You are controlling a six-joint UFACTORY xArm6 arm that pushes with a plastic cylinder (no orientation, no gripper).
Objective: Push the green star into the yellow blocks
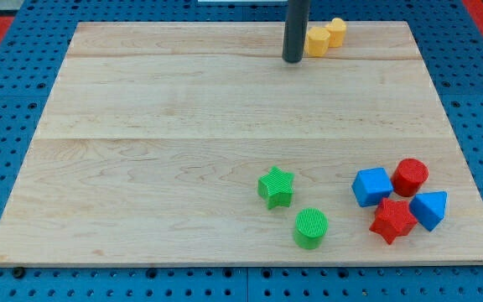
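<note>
The green star (276,186) lies on the wooden board (183,151) at the lower middle-right. Two yellow blocks (325,36) sit touching each other at the board's top edge, right of centre. My tip (293,59) is near the top of the board, just left of the yellow blocks and close beside them. It is far above the green star in the view.
A green cylinder (311,228) stands just below and right of the star. At the lower right is a cluster: a blue cube (371,186), a red cylinder (410,176), a red star (392,220) and a blue triangular block (430,209).
</note>
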